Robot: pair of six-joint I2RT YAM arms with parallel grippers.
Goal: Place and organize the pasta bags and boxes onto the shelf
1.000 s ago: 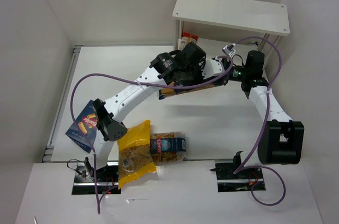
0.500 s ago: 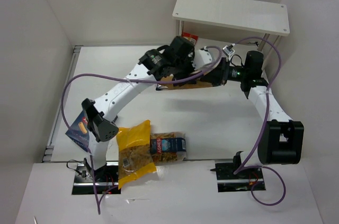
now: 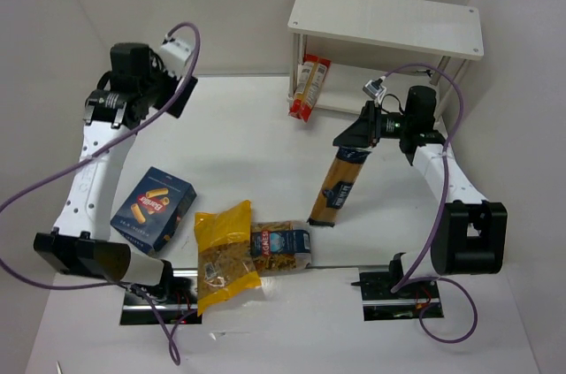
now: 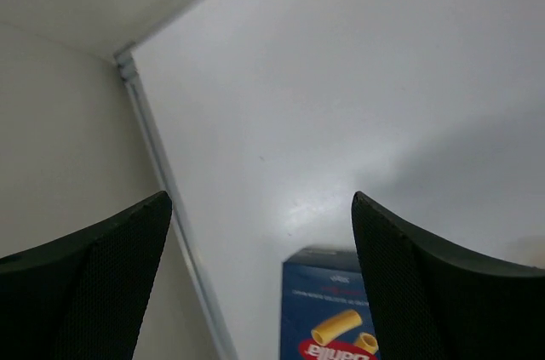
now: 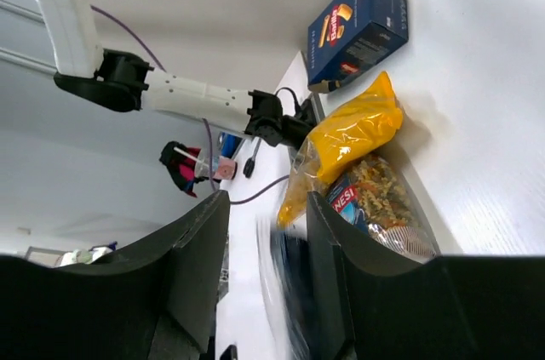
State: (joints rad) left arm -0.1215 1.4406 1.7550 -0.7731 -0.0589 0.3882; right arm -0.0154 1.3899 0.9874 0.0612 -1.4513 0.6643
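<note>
The long spaghetti pack slants from my right gripper down to the table. In the right wrist view it is a dark blurred streak between the fingers, which stand apart, but that gripper is closing on it. My left gripper is open and empty, high at the far left, above the dark blue box, which also shows in its wrist view. The yellow bag and the clear blue-labelled bag lie at the front. The red-and-white pack leans at the lower left corner of the white shelf.
White walls close in the table on the left, back and right. A metal rail runs along the table's left edge. In the right wrist view the blue box, yellow bag and clear bag lie beyond the fingers.
My left arm has swung from the spaghetti pack to the far left and its gripper is open. The pack's near end has dropped to the table. The red-and-white pack is now uncovered.
</note>
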